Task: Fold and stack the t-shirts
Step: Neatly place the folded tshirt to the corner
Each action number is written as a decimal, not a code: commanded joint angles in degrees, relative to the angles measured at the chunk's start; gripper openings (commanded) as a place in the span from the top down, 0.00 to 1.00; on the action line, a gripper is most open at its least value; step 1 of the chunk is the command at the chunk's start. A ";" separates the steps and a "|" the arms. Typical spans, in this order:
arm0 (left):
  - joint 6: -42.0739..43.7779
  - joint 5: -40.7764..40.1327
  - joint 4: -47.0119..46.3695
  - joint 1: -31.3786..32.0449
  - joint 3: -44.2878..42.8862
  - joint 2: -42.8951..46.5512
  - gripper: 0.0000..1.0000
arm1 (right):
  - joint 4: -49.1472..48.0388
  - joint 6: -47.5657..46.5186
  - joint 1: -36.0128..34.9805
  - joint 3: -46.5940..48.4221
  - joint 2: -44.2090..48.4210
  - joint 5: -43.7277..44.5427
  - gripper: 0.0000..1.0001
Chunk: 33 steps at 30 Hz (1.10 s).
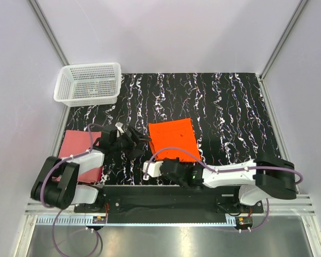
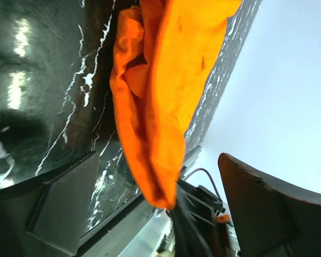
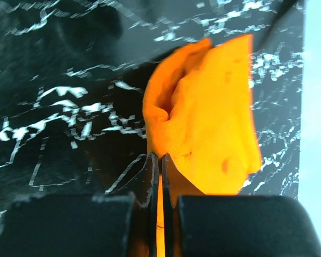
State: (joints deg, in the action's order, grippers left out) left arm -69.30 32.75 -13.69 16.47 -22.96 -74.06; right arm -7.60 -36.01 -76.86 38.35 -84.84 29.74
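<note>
At the left edge of the black marbled table (image 1: 230,118), the pink-red shirt (image 1: 77,140) is lying partly under the left arm, with a white basket (image 1: 89,83) sitting in the far corner. The left gripper (image 1: 135,137) is hovering with its fingers spread wide, just beside the orange shirt (image 1: 172,138) mid-table. The right gripper (image 3: 159,176) is pinching that shirt's near edge, its fingers pressed together on the cloth.

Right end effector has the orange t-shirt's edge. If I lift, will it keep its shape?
Probably not: the orange t-shirt bunches into soft folds at the right end effector, so it looks limp. Pinched at one edge point, the rest would likely hang and unfold. It seems thin and light; dragging it may wrinkle it.
</note>
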 commanded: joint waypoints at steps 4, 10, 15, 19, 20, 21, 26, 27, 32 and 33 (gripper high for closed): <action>-8.39 2.15 -16.70 4.00 0.90 -7.49 0.01 | 0.21 -0.64 1.80 -0.47 4.68 -4.33 1.00; -10.50 -1.46 -17.24 6.64 -1.03 -12.06 0.01 | -0.05 -0.47 2.86 -0.56 6.70 -4.95 1.00; -12.88 -1.29 -18.21 7.43 -2.61 -18.39 0.01 | -1.02 -0.11 3.56 -1.26 8.81 -5.30 1.00; -14.11 -1.99 -20.22 8.31 -4.80 -22.87 0.01 | -1.55 0.24 3.82 -1.78 9.08 -6.00 1.00; -14.28 -2.25 -21.19 8.40 -5.07 -24.36 0.06 | -1.55 0.32 3.82 -1.79 8.81 -6.01 1.00; -14.37 -2.43 -22.16 8.58 -5.42 -25.07 0.09 | -1.55 0.50 3.82 -1.96 8.81 -6.01 1.00; -12.62 -4.18 -27.09 8.49 -5.78 -25.79 0.66 | -0.41 4.00 3.82 -2.84 10.38 -5.30 1.00; -10.88 -4.71 -26.74 8.58 -5.69 -25.17 0.74 | 0.29 4.80 3.82 -3.01 11.09 -5.13 0.97; -2.09 -12.69 -15.16 9.89 -4.02 -13.94 1.00 | 4.86 14.44 3.73 -4.42 19.15 1.09 0.34; 0.89 -16.72 -10.35 10.33 -3.67 -11.48 1.00 | 6.09 16.30 3.73 -4.25 20.58 2.24 0.28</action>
State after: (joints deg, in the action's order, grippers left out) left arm -76.66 25.19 -30.13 25.76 -27.27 -93.14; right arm -3.11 -27.51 -73.36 33.85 -69.82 26.44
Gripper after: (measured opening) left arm 0.048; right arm 0.670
